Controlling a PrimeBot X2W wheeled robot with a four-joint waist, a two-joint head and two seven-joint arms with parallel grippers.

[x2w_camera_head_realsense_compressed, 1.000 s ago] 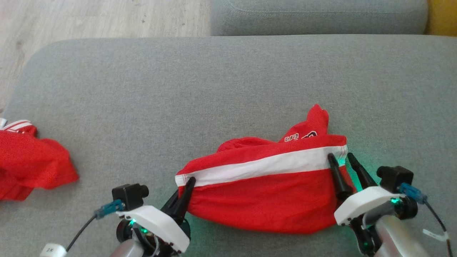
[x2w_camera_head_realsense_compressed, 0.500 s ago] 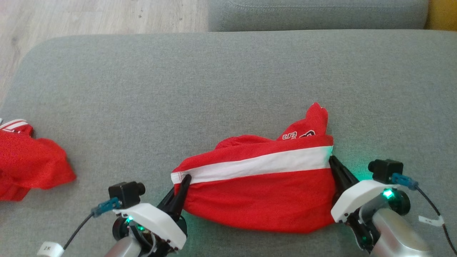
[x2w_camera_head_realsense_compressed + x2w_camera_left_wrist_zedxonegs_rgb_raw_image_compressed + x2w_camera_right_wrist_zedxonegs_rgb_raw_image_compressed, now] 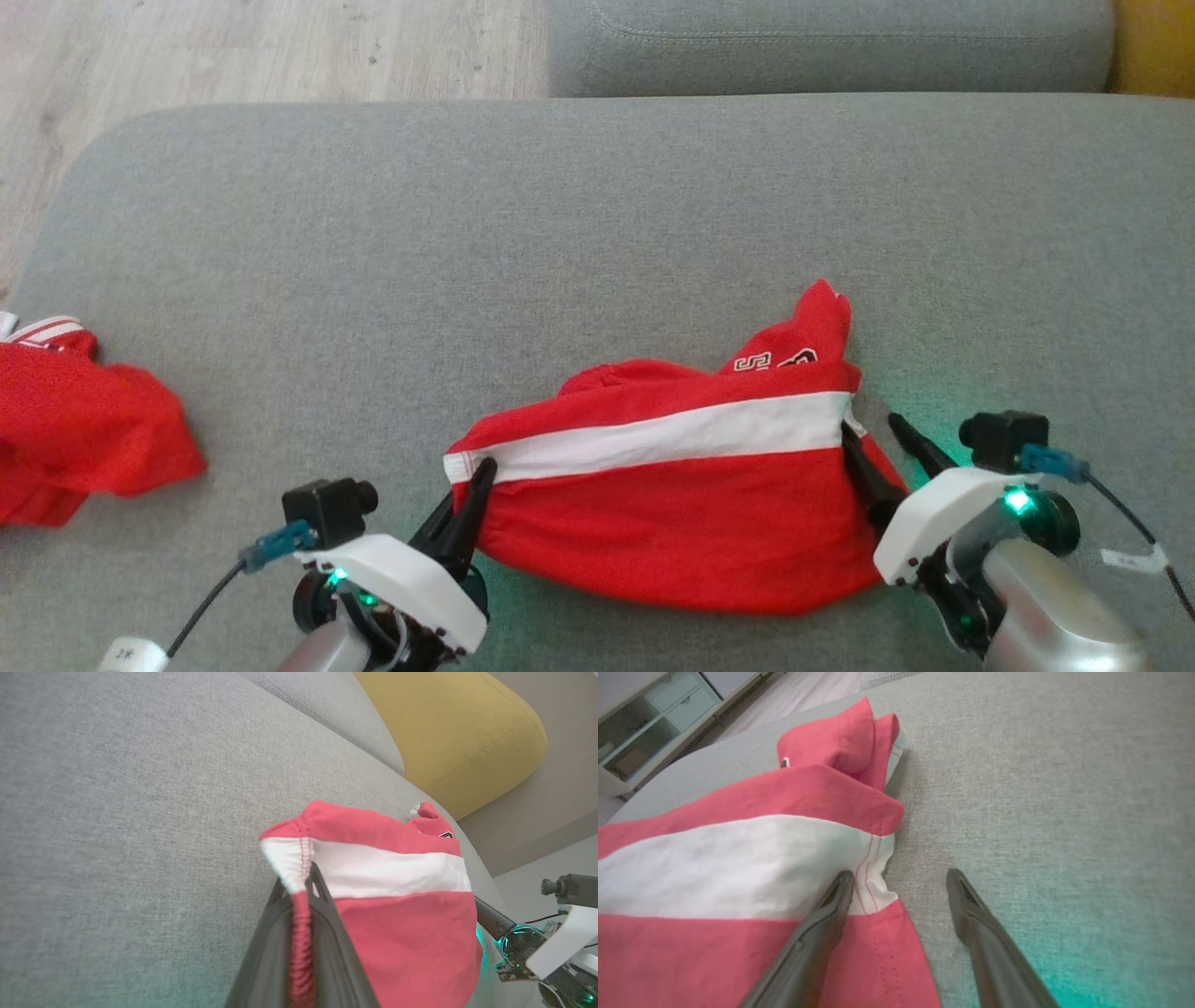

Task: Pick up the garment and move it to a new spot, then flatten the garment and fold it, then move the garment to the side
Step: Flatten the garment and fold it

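- 1 spare red cloth (image 3: 89, 425): bunched at the far left edge of the grey cushion (image 3: 560, 233), well apart from the rest.
- Left gripper (image 3: 481, 474): I read it pinched tight on the garment's left hem.
- 1 garment (image 3: 672, 513): red with 1 white band, crumpled on the cushion's near middle, between my 2 grippers.
- Right gripper (image 3: 868, 422): spread wide, holding nothing; 1 finger lies on the right hem, the other on bare cushion.

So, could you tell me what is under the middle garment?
The grey cushion shows all around the garment, so it lies on that. Anything beneath its folds is covered.
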